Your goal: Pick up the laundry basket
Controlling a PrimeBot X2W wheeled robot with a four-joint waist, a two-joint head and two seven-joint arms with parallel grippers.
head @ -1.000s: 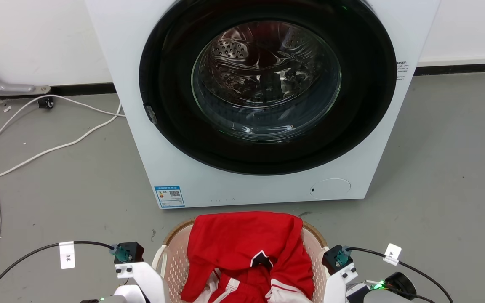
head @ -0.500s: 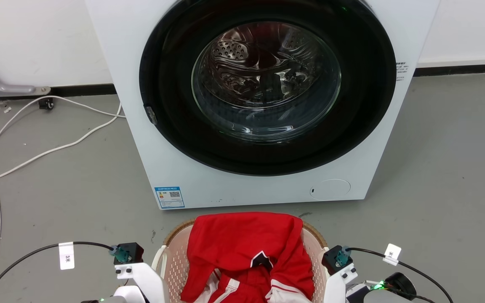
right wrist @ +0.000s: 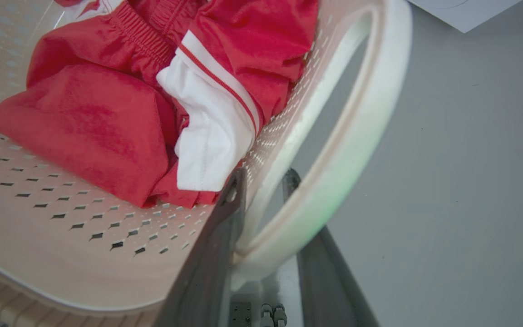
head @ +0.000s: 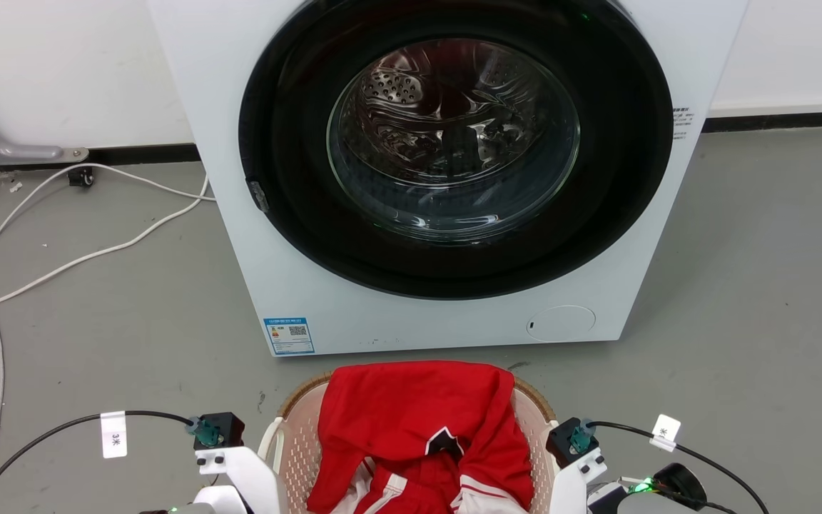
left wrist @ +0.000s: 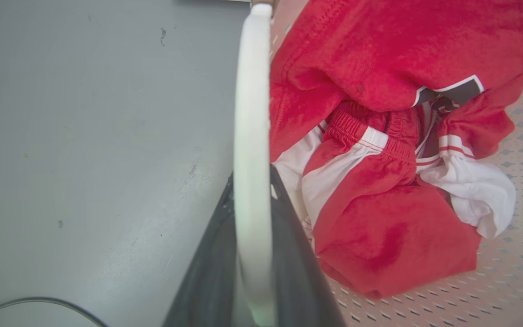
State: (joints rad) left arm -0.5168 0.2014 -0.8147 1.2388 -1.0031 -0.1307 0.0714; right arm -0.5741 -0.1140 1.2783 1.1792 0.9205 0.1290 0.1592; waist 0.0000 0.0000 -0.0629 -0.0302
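Note:
The laundry basket (head: 295,437), pale pink with a brown woven rim, sits on the grey floor at the bottom centre of the head view, in front of the washing machine. Red and white clothes (head: 418,421) fill it. In the left wrist view my left gripper (left wrist: 251,177) is shut on the basket's white left handle (left wrist: 250,113), a dark finger on each side. My right gripper (right wrist: 265,175) is likewise shut on the white right handle (right wrist: 366,113), beside the perforated wall (right wrist: 61,236). Both pale wrists (head: 232,460) (head: 574,464) flank the basket.
A large white washing machine (head: 447,321) with a dark round door stands close behind the basket. White cables (head: 97,250) trail over the floor at the left. Black cables run from both wrists. The white wall with its dark baseboard (head: 768,121) lies behind.
The whole head picture has shifted down by a few pixels. Basket, clothes and both wrists keep their places relative to one another.

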